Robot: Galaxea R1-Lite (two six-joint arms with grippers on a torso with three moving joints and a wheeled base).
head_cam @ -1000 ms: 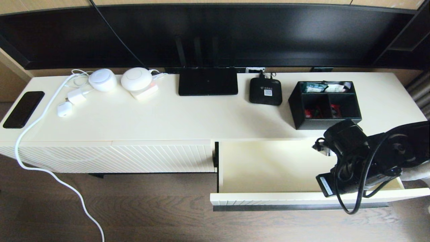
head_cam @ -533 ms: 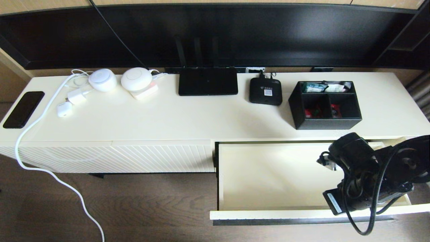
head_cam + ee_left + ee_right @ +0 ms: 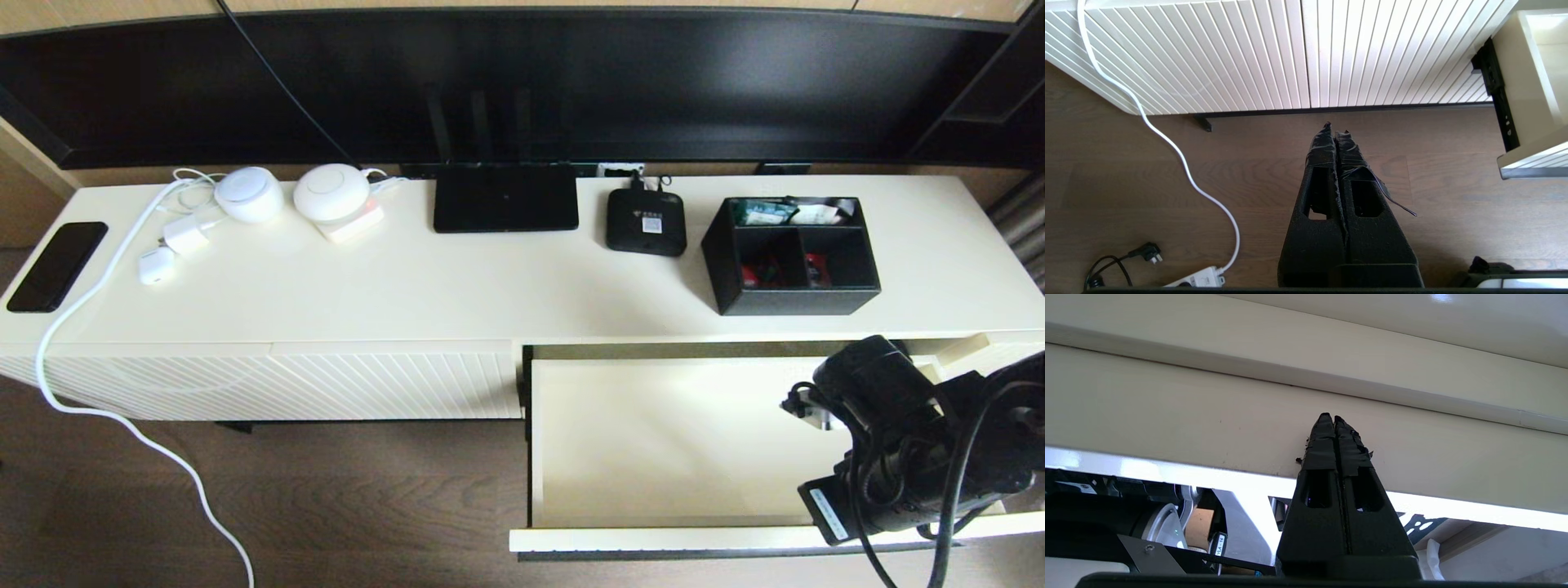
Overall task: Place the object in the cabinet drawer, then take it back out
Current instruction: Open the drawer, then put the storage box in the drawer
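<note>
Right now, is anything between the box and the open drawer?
Nothing on the cabinet top blocks the box from the drawer, whose visible floor is bare. Only the right arm hangs over the drawer's right end, its shut tool close against a cream panel.

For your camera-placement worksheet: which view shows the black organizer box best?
The head view: the organizer box sits whole on the cabinet top behind the open drawer, all three compartments visible. The left wrist view shows floor and ribbed panel, not the box; the right wrist view shows cream drawer surfaces and robot hardware, not the box.
</note>
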